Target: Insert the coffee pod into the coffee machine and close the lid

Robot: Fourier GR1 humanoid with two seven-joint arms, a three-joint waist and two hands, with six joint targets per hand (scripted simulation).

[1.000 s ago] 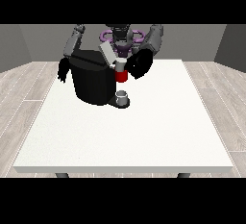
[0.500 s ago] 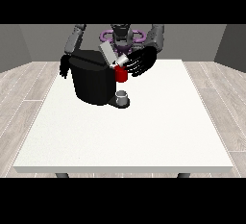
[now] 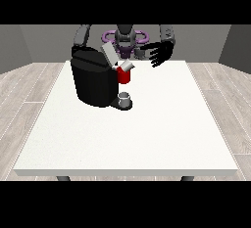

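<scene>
White surface [image 3: 147, 139] runs wide from the near edge; at its far left a black coffee machine [image 3: 93, 81] has its lid [image 3: 109, 54] raised, a red thing at the machine [image 3: 124, 75], a grey thing [image 3: 125, 98] at its base. Robot hand at the view's right [image 3: 159, 54] hovers spread; it is drawing away from the machine. Grey walls beyond.

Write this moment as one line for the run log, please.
hand at view's right: open, raised, touching nothing | coffee machine: lid up | red thing at the machine: visible | hand at view's left: hidden
</scene>
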